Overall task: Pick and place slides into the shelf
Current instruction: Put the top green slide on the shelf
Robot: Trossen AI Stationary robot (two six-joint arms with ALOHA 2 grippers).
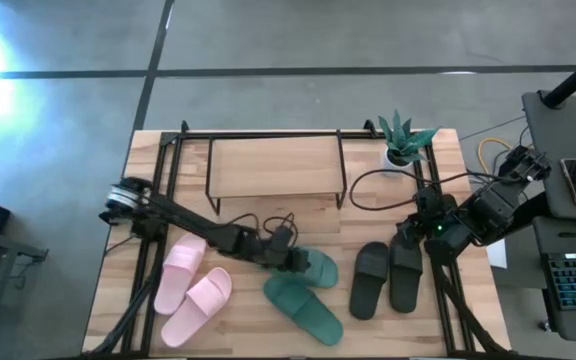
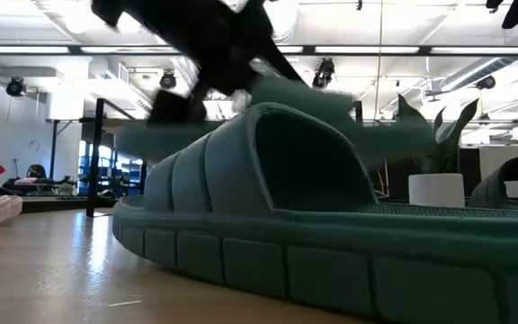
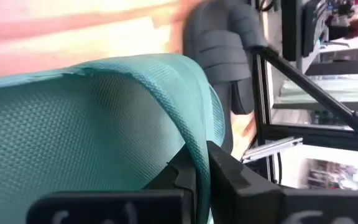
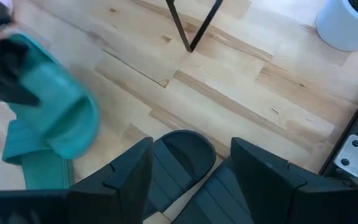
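Note:
My left gripper is shut on one dark green slide near the table's middle. The other green slide lies flat on its sole by the near edge and fills the low view. Two pink slides lie at the near left. Two black slides lie side by side at the right. My right gripper hangs open above the black slides, touching nothing. The shelf, a black wire frame with a wooden board, stands at the far middle. My left gripper pinches the rim of the green slide's strap between its two fingers, near the slide's middle. The fingers come slanting down from the table's left. The slide is tilted and looks lifted off the table.
A potted plant in a white pot stands at the far right beside the shelf. Black cables loop over the table between shelf and right arm. Bare wood lies between the shelf and the slides.

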